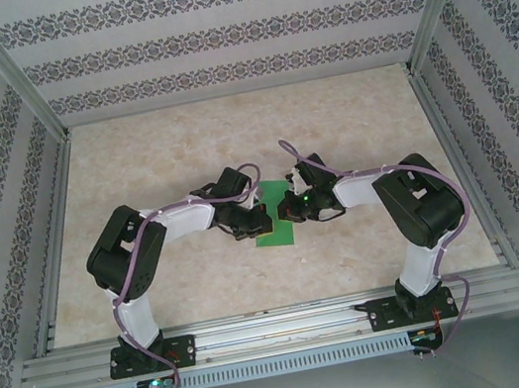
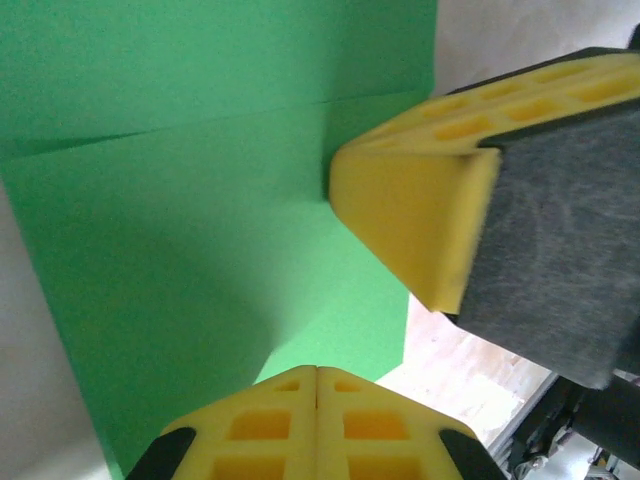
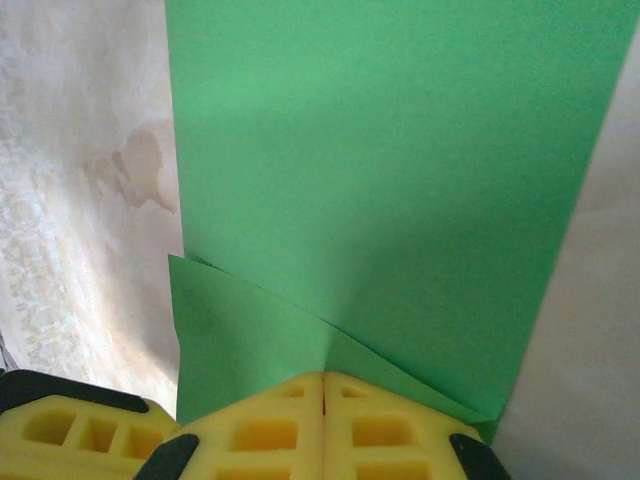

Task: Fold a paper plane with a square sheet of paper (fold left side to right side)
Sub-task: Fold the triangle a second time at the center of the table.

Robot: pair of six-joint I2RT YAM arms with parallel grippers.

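1. The green sheet of paper [image 1: 278,235] lies flat in the middle of the marbled surface [image 1: 192,155], between the two arms. It already looks narrower than a square, and the wrist views show slanting flap edges on it.
2. The left hand [image 2: 317,392] has its yellow fingers pressed together with nothing between them, tips down on the paper. It seems to serve as a blunt presser, not a pincher.
3. The right hand [image 3: 322,396] is closed and empty in the same way. Its tips rest where two slanted flaps meet, probably to stop the thin paper springing back up.
4. The hands come in from opposite sides, close together over the sheet. In the left wrist view, the right hand's fingers sit on a crease line. Pressing from both sides likely keeps the sheet from sliding.
5. Judged from this, folding is under way, with no pointed dart formed yet. Lifting either hand carelessly could shift the light sheet.
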